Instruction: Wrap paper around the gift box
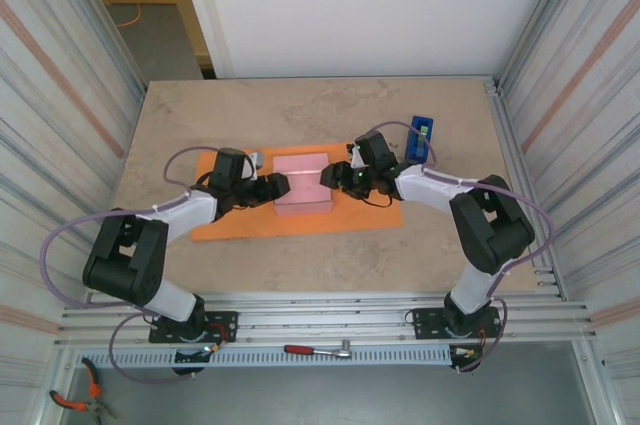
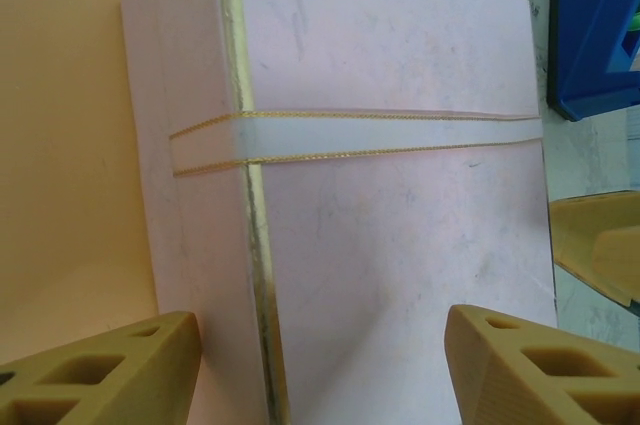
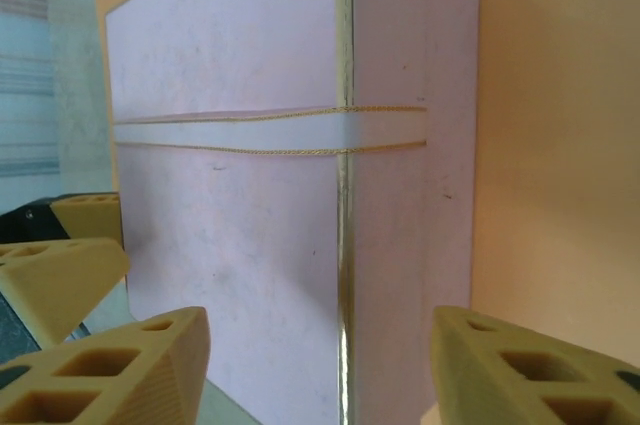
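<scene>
The pale pink gift box (image 1: 302, 180) lies flat on the orange paper (image 1: 240, 223) in the middle of the table. A white gold-edged band crosses the gift box (image 2: 400, 195). My left gripper (image 1: 280, 185) sits at the box's left end, open. In the left wrist view the left gripper (image 2: 322, 345) has its tan fingers straddling the box's gold-trimmed edge with gaps on both sides. My right gripper (image 1: 328, 177) is at the right end, also open. In the right wrist view the right gripper (image 3: 320, 345) straddles the edge of the gift box (image 3: 250, 195), with paper (image 3: 560, 145) beside it.
A blue tape dispenser (image 1: 421, 138) stands upright just off the paper's far right corner, close behind the right arm. A ratchet wrench (image 1: 318, 350) lies on the front rail. Corrugated walls close in both table sides.
</scene>
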`<state>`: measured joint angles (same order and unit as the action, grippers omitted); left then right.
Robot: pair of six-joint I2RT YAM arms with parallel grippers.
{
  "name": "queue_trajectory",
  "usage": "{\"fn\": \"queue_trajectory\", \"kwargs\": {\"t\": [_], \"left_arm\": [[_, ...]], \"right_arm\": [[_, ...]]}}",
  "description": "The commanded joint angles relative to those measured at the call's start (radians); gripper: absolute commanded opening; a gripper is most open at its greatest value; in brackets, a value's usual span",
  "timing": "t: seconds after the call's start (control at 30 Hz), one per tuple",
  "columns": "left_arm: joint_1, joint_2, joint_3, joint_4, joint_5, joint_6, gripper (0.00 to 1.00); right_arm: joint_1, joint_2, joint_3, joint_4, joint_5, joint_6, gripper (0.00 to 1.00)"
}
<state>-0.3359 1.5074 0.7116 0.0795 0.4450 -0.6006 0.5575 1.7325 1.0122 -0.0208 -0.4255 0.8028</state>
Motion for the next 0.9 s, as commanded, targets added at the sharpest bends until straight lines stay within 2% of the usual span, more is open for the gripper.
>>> {"fn": "queue_trajectory", "kwargs": {"t": [0.0,0.13,0.23,0.87], "left_arm": [[0.000,0.020,0.033,0.013,0.016,0.024,0.64],[0.000,0.038,0.055,0.015,0.029,0.027,0.61],[-0.001,0.042,0.076,0.012,0.032,0.029,0.59],[-0.001,0.106,0.126,-0.012,0.024,0.066,0.59]], "right_arm": [[0.005,0.038,0.038,0.017,-0.030,0.005,0.50],[0.003,0.054,0.056,0.021,-0.036,0.009,0.36],[0.002,0.052,0.071,0.020,-0.037,0.010,0.31],[-0.005,0.062,0.050,0.028,-0.024,0.026,0.30]]}}
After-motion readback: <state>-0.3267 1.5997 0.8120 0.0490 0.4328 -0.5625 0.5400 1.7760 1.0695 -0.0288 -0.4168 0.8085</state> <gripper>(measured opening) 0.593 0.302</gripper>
